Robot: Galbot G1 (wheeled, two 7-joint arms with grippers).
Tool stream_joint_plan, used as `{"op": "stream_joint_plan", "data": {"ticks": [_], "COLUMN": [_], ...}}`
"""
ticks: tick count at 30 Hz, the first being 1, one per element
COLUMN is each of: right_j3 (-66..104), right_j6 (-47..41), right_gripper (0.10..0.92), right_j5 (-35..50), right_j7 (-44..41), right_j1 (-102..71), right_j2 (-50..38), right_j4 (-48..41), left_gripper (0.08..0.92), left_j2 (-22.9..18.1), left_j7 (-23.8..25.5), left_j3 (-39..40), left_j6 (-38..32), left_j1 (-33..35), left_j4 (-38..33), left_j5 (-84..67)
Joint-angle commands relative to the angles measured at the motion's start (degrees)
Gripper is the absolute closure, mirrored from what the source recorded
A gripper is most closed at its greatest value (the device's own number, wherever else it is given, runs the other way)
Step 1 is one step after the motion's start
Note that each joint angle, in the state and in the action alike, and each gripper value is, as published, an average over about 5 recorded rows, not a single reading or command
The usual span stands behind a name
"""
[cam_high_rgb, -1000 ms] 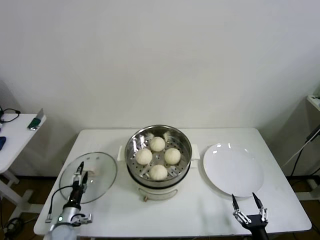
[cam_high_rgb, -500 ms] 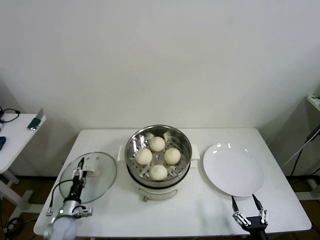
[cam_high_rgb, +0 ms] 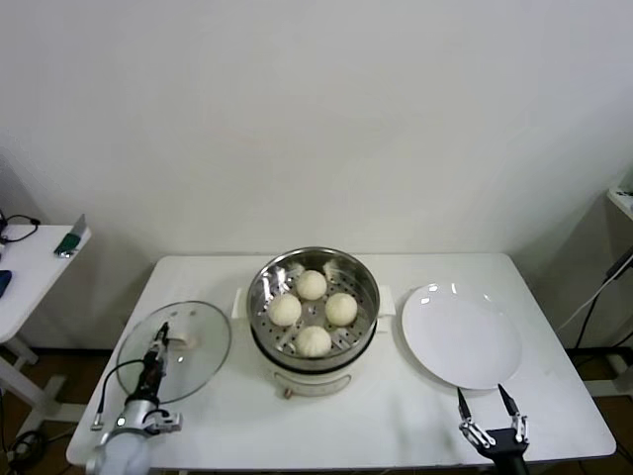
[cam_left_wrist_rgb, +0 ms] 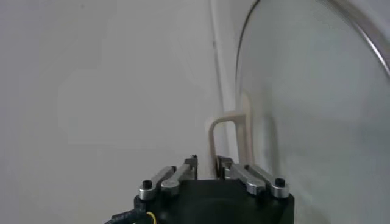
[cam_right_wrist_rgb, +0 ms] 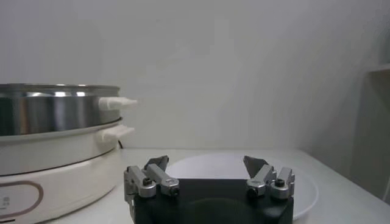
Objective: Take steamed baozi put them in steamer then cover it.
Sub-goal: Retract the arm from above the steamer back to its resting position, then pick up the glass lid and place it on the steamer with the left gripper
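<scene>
All four steamed baozi [cam_high_rgb: 313, 312] sit in the steamer [cam_high_rgb: 313, 317] at the counter's [cam_high_rgb: 396, 416] centre. The cover [cam_high_rgb: 175, 349] lies flat at nine o'clock of it, its cream handle [cam_left_wrist_rgb: 230, 140] between the jaws of the closing left claw [cam_left_wrist_rgb: 207, 164] (fingers nearly together). The right claw [cam_high_rgb: 492, 414] hovers wide open at five o'clock, over the white plate's [cam_high_rgb: 461, 334] near rim.
</scene>
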Motion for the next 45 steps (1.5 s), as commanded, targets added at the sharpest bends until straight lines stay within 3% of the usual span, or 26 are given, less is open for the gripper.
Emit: {"op": "stream_joint_plan", "data": {"ticks": [1,5,8,13,19,27,35,45], "right_j3": [0.01,0.10,0.22,0.42,0.29,-0.01,-0.03,0.06], "right_j6": [0.00,-0.16,-0.50,-1.53,-2.47,-2.54,-2.42,-1.81], "right_gripper": [0.203,0.203,0.203,0.203,0.203,0.203,0.203,0.203], "right_j5": [-0.35,-0.56,-0.88,-2.52,-3.46,-4.36,-4.89,-4.93], "right_j7": [-0.05,-0.06,-0.01,0.40,0.87,1.28,1.41,1.83], "right_j1": [-0.04,-0.18,-0.32,-0.45,-0.77,-1.00,-0.99,-0.97], "right_j2": [0.20,0.30,0.25,0.21,0.44,0.61,0.41,0.11], "right_j4": [0.13,0.60,0.96,1.37,1.98,1.83,2.12,1.78], "left_gripper": [0.762,0.845,0.850,0.851,0.852,0.852,0.852,0.852], "left_j2": [0.30,1.02,2.41,6.63,12.94,17.81,14.16,2.14], "left_j7": [-0.30,0.01,2.39,11.88,24.45,31.60,33.94,39.25], "left_j3": [-0.06,-0.20,-0.27,-0.48,-2.35,-1.56,13.36,30.72], "left_j6": [0.47,1.26,2.41,7.53,18.49,28.52,38.06,41.07], "left_j1": [-0.34,0.33,2.04,6.57,9.61,7.72,1.04,-4.40], "left_j4": [0.67,-2.21,-7.96,-21.68,-34.47,-47.25,-54.33,-53.83], "left_j5": [-0.22,-2.61,-5.95,-13.55,-22.94,-29.58,-24.73,-5.50]}}
